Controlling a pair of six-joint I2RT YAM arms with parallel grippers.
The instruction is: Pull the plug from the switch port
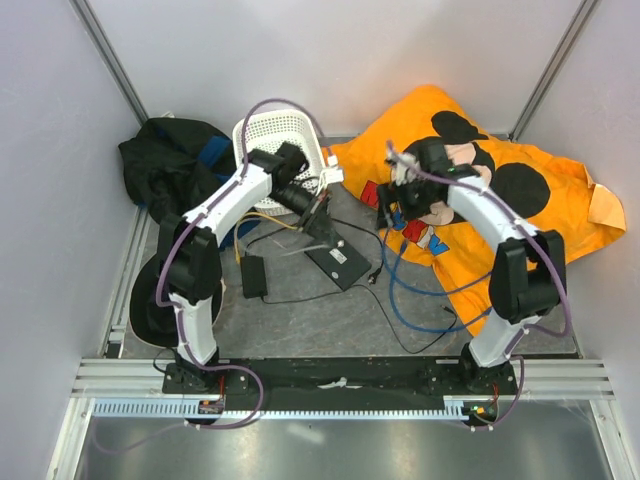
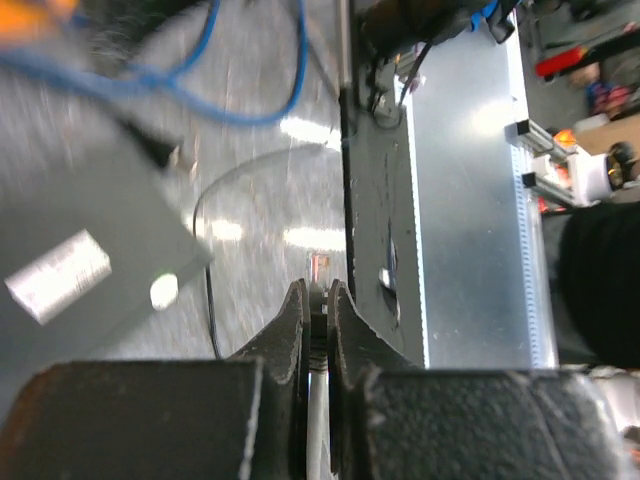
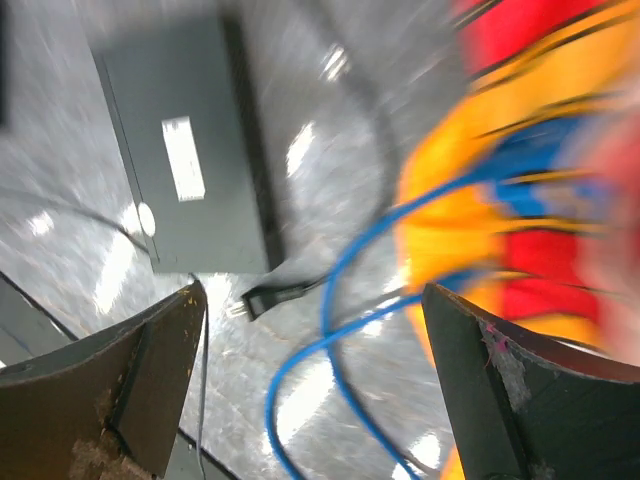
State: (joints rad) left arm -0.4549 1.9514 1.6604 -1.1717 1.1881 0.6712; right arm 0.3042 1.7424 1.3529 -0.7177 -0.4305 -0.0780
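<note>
The flat black switch box (image 1: 338, 262) with its white label lies mid-table; its port does not show clearly. My left gripper (image 1: 322, 212) hovers just behind the box, shut on a small plug (image 2: 320, 268) with a clear tip on a pale grey cable. In the left wrist view the plug is clear of the box (image 2: 90, 220), which lies off to the left. My right gripper (image 1: 392, 203) stands open over the table beside the box (image 3: 190, 170), nothing between its fingers (image 3: 165, 350). A loose black plug (image 3: 268, 296) lies by the box's corner.
Blue cables (image 1: 420, 290) loop across the table right of the box. A small black power brick (image 1: 254, 275) lies left of it. An orange cartoon cloth (image 1: 530, 215) covers the right side. A white basket (image 1: 280, 135) and black bag (image 1: 165, 165) sit at the back left.
</note>
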